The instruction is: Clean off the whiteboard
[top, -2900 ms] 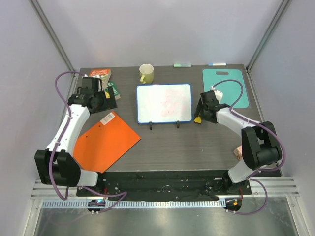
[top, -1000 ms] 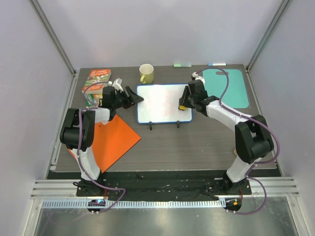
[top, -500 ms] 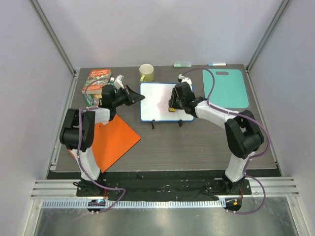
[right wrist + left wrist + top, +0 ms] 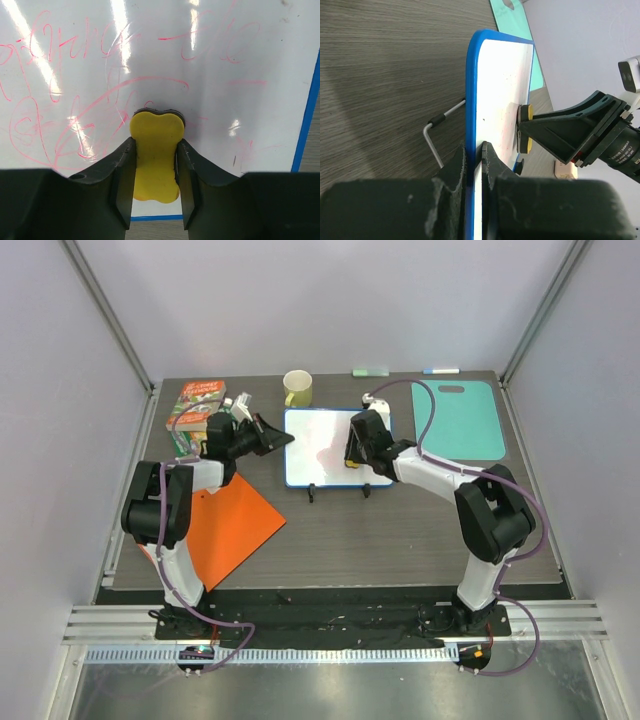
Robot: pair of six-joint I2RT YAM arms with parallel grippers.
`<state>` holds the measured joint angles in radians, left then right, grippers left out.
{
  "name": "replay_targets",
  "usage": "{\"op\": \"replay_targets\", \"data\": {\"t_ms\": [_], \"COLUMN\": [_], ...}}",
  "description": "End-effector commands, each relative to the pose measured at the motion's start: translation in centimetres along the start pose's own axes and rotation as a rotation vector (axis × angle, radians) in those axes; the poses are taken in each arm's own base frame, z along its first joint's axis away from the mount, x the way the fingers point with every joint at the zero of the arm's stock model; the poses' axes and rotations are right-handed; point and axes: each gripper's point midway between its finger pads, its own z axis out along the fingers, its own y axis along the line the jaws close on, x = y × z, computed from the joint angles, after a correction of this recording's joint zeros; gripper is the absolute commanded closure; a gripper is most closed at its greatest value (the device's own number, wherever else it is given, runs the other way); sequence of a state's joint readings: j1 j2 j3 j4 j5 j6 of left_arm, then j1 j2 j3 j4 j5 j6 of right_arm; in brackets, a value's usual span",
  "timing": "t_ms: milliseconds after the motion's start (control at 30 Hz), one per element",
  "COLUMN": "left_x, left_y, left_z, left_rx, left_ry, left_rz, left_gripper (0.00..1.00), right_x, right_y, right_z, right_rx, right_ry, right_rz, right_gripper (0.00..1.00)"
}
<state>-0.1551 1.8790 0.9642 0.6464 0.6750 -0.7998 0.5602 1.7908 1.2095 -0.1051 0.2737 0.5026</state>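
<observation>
Left gripper (image 4: 474, 150) clamps the whiteboard (image 4: 500, 90) by its edge; right gripper (image 4: 155, 146), grasping a yellow eraser (image 4: 152, 125), should sweep flat over red scribbles (image 4: 100, 95).

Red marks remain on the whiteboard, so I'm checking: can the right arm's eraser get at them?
Likely yes: the right hand holds the yellow eraser already against the whiteboard, among the red scribbles, with nothing between; the left hand clamps the board's edge.

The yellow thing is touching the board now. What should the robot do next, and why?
Probably slide the yellow eraser sideways across the red scribbles. The right gripper holds it against the whiteboard, the left gripper pinches the board's edge to steady it, and red marks show all around it.
</observation>
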Motion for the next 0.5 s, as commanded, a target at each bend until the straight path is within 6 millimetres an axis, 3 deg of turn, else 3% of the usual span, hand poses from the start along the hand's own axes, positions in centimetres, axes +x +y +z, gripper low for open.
{"op": "replay_targets", "data": {"t_ms": [0,67,233,367,467], "left_x": [0.7,0.9,1.1,1.3,1.8], "left_y": [3.7,3.8,4.2,4.6,5.0], "left_z": [-0.5,-0.5,-0.6,-0.7,-0.9], "left_rx": [-0.146,-0.150,-0.168,-0.186,-0.193], "left_ry": [-0.015,-0.008,0.001,0.004,0.006], "left_rz": [0.037,0.039,0.042,0.045,0.041], "left_gripper": [1.00,1.00,1.00,1.00,1.00], "right_x": [-1.5,-1.2,-1.9,-1.4,1.0], "right_y": [-0.3,-0.6,-0.1,1.5,2.4], "right_z": [-1.4,-1.4,-3.3,-5.9,-7.6], "right_rx": [0.029,0.045,0.017,-0.049,-0.088], "right_ry": [-0.050,-0.048,-0.088,-0.060,0.017], "right_rz": [0.011,0.013,0.020,-0.043,-0.100], "right_gripper": [0.59,0.59,0.89,0.91,0.91]}}
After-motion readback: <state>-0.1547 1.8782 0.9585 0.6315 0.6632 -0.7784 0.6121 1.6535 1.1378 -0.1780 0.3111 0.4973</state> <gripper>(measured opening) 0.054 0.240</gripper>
